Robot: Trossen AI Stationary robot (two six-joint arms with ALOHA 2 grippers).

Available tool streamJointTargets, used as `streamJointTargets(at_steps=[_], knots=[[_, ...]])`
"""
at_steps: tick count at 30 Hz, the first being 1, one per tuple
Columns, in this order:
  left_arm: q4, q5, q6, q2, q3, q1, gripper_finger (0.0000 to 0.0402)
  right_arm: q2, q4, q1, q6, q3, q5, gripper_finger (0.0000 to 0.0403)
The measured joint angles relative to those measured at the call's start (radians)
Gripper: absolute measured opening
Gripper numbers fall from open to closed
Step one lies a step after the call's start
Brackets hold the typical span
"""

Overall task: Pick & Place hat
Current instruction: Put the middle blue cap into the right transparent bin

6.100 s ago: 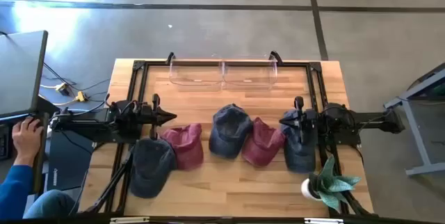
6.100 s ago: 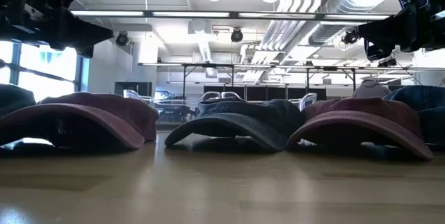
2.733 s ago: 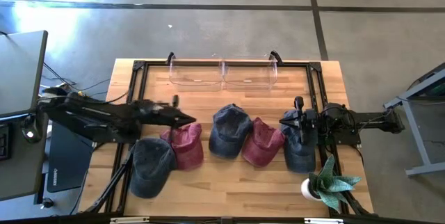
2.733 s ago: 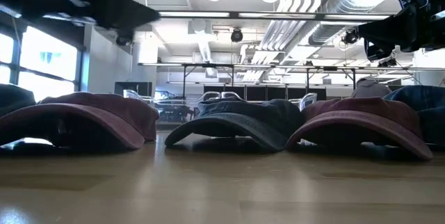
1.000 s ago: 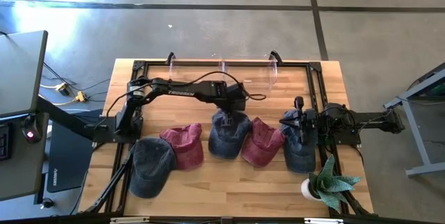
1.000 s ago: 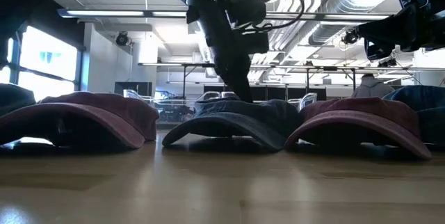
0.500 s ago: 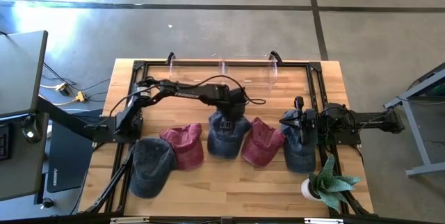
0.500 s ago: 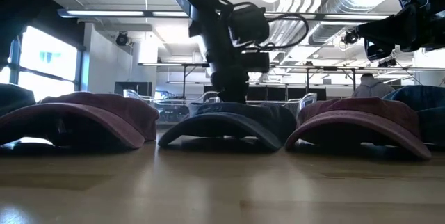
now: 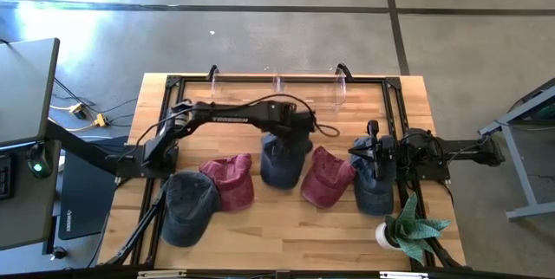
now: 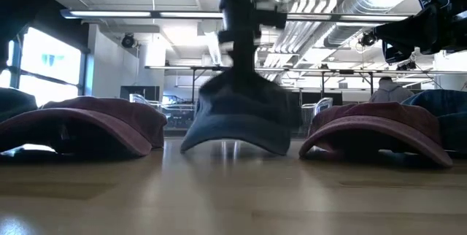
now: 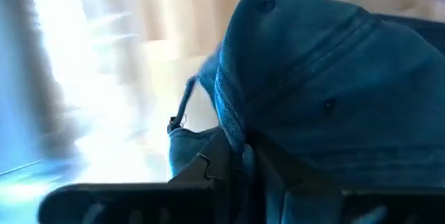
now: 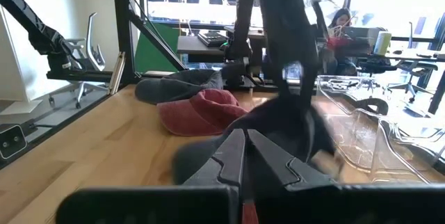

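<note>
Your left gripper (image 9: 284, 146) is now clamping the middle blue hat (image 9: 279, 165), pulling it clear of the maroon hat (image 9: 325, 178) it touched a second ago. Beyond that maroon hat, your right gripper (image 9: 357, 152) is idling closed, empty.

Two dark, slender jointed arms, white lettering along the left arm (image 9: 230, 114), looping black cable near its wrist
</note>
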Motion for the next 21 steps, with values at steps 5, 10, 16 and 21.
streamJointTargets(at_steps=[5, 10, 16, 21], knots=[[-0.090, -0.351, -0.017, -0.002, 0.160, -0.107, 0.0011, 0.000, 0.000, 0.000, 0.000, 0.000, 0.000, 0.0012], [-0.115, -0.441, -0.122, -0.002, 0.160, -0.221, 0.0014, 0.000, 0.000, 0.000, 0.000, 0.000, 0.000, 0.0012], [0.118, -0.254, -0.205, 0.020, -0.071, -0.344, 0.0013, 0.000, 0.000, 0.000, 0.000, 0.000, 0.000, 0.0012], [0.426, -0.030, -0.245, 0.023, -0.293, -0.402, 0.0030, 0.000, 0.000, 0.000, 0.000, 0.000, 0.000, 0.0012]])
